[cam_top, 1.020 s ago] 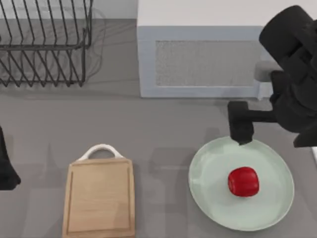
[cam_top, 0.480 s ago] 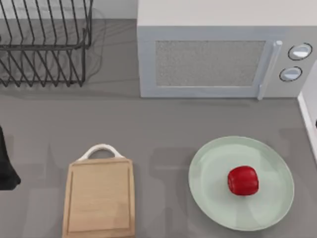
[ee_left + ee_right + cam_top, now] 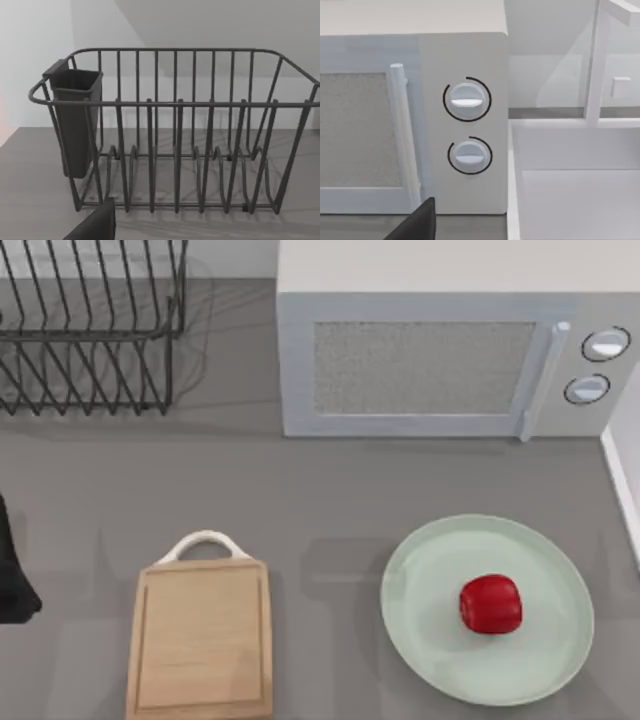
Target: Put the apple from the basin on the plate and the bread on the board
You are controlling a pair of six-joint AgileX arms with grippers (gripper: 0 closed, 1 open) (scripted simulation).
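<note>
Matte black left arm (image 3: 12,575), smooth angular casing, no markings

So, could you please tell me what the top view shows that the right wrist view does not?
The top view has the apple resting on the plate, the bare board and the dish rack. The right wrist view has the white basin beside the microwave. Both share the microwave with its two dials and door handle.

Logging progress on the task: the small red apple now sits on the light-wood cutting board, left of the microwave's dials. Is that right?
Not quite. The small red apple sits on the large round pale mint-green plate, not on the light-wood cutting board, which is bare. The top view shows it.
</note>
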